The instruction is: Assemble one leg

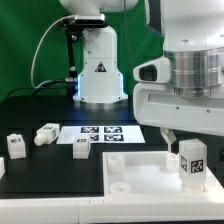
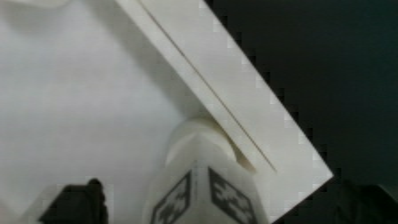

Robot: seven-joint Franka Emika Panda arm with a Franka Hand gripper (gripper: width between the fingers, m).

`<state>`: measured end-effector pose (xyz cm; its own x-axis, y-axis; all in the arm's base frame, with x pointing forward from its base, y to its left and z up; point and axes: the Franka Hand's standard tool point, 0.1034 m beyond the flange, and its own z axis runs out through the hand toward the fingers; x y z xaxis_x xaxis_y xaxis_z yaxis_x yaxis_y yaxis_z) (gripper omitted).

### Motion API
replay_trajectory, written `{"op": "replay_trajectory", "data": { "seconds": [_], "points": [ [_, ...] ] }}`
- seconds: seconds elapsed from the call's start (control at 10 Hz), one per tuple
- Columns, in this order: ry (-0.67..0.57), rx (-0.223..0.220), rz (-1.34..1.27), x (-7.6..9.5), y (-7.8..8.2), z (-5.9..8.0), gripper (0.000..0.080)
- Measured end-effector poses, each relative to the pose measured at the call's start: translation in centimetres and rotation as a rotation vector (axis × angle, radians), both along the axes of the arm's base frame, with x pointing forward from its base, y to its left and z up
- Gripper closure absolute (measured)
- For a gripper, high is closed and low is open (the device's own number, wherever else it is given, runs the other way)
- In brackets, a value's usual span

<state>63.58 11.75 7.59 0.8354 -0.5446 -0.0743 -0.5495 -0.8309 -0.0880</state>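
One leg (image 1: 190, 161), a small white post with black-and-white tags, stands upright at the near right corner of the large white panel (image 1: 135, 172). My gripper (image 1: 189, 146) hangs right over it, with the jaws on either side of its top. In the wrist view the leg (image 2: 206, 196) shows a corner edge with two tagged faces. A dark finger (image 2: 79, 205) stands a little apart from it, so the gripper (image 2: 214, 216) looks open around the leg. The other finger is lost against the black table.
Three more white legs lie on the black table at the exterior view's left (image 1: 15, 146), (image 1: 46, 133), (image 1: 82, 148). The marker board (image 1: 100, 133) lies behind the panel. The arm's white base (image 1: 98, 70) stands at the back.
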Motion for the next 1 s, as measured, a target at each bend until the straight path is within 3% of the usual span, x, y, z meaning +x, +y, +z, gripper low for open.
{"op": "replay_trajectory", "data": {
  "seconds": [0.4, 0.5, 0.6, 0.7, 0.9, 1.0],
  "points": [
    [-0.060, -0.006, 0.440, 0.45, -0.86, 0.10, 0.0150],
    [-0.054, -0.007, 0.399, 0.40, -0.83, 0.06, 0.0150],
    [-0.052, -0.007, 0.373, 0.39, -0.80, 0.05, 0.0276],
    [-0.050, -0.007, 0.361, 0.40, -0.84, 0.05, 0.0276],
    [-0.034, -0.007, 0.216, 0.38, -0.81, 0.04, 0.0515],
    [-0.029, -0.007, 0.162, 0.38, -0.80, 0.05, 0.0515]
  ]
}}
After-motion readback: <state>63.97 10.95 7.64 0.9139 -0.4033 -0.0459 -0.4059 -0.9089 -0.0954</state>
